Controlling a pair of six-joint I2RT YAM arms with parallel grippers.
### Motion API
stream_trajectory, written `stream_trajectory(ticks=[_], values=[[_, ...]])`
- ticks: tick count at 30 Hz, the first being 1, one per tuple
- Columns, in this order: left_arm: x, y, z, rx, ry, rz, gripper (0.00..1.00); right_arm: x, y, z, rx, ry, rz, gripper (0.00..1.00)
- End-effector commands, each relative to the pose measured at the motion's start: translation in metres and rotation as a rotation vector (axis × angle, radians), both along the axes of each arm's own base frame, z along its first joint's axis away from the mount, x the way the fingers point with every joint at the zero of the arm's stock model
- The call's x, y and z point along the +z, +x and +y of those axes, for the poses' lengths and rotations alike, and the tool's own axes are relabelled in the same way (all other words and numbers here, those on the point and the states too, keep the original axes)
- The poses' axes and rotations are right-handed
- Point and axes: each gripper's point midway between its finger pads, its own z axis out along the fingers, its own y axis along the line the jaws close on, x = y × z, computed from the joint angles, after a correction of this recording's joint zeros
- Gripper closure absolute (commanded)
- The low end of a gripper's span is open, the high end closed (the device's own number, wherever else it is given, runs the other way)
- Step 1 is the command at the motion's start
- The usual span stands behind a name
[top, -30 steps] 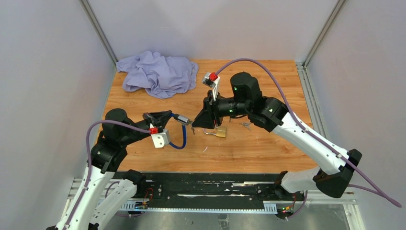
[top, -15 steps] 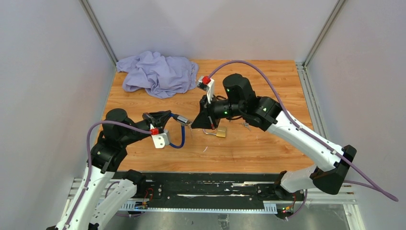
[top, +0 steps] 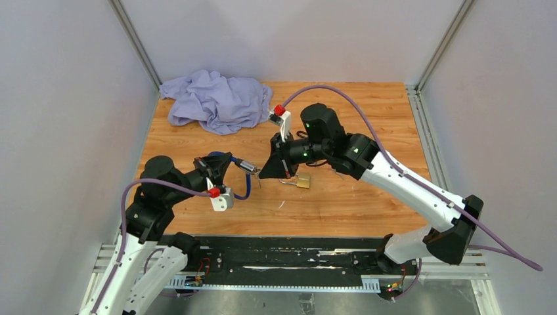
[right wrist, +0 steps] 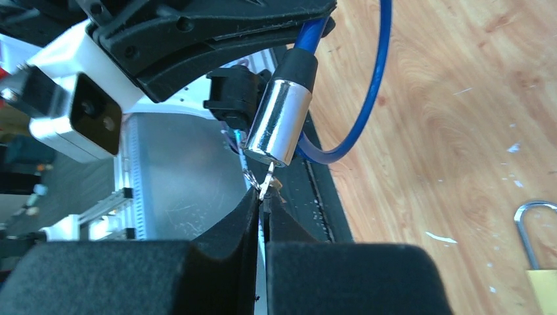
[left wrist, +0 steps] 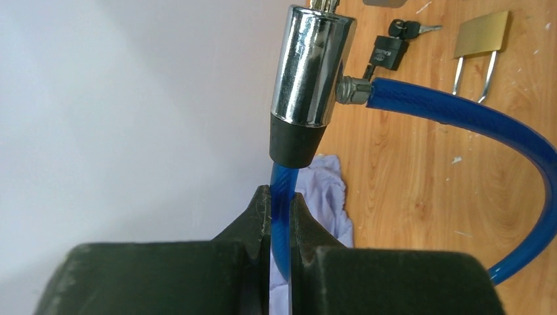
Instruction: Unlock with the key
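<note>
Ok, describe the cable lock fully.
The cable lock is a chrome cylinder with a black collar and a blue cable looping into its side through a metal fitting. It is held above the table, the left gripper shut on the cable by the collar. The right gripper pinches a key at its end face.

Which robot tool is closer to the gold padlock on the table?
Right. The right tool, pinching the key, sits just left of the gold padlock; the left tool is farther left, gripping the blue cable.
</note>
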Motion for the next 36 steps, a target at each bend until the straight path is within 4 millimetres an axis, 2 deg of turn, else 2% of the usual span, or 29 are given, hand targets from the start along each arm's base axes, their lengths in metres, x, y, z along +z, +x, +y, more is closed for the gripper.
stream_trajectory(ticks=[1, 5, 12, 18, 23, 26, 27, 29, 31, 33, 34, 36], values=[[0.03, -0.012, -0.008, -0.089, -0.005, -0.246, 1.0, 0.015, -0.005, 0.019, 0.017, 0.129, 0.073, 1.0], [0.03, -0.016, -0.008, -0.107, 0.032, -0.387, 1.0, 0.026, -0.004, 0.019, 0.018, 0.239, 0.18, 1.0], [0.032, -0.024, -0.011, -0.144, 0.093, -0.606, 1.0, 0.043, 0.012, 0.008, -0.021, 0.429, 0.365, 1.0], [0.045, -0.024, -0.011, -0.133, 0.095, -0.74, 1.0, 0.043, 0.017, 0.005, -0.008, 0.513, 0.482, 1.0], [0.054, -0.017, -0.008, -0.097, 0.095, -0.747, 1.0, 0.041, 0.019, 0.004, 0.007, 0.534, 0.542, 1.0], [0.056, -0.008, -0.005, -0.061, 0.05, -0.653, 1.0, 0.036, 0.019, 0.003, 0.009, 0.515, 0.538, 0.99], [0.051, -0.002, -0.004, -0.047, 0.056, -0.594, 1.0, 0.033, 0.021, 0.002, 0.003, 0.498, 0.514, 0.99], [0.049, 0.01, 0.001, -0.001, 0.067, -0.45, 1.0, 0.025, 0.026, -0.004, -0.031, 0.447, 0.465, 0.85], [0.029, 0.026, 0.006, 0.049, 0.101, -0.271, 1.0, 0.01, 0.035, -0.015, -0.111, 0.354, 0.412, 0.66], [0.01, 0.042, 0.01, 0.105, 0.131, -0.114, 1.0, 0.0, 0.045, -0.03, -0.184, 0.285, 0.346, 0.39], [0.001, 0.049, 0.011, 0.126, 0.15, -0.046, 1.0, -0.005, 0.05, -0.038, -0.217, 0.257, 0.321, 0.33], [-0.018, 0.061, 0.013, 0.163, 0.189, 0.08, 1.0, -0.02, 0.063, -0.056, -0.299, 0.183, 0.288, 0.31]])
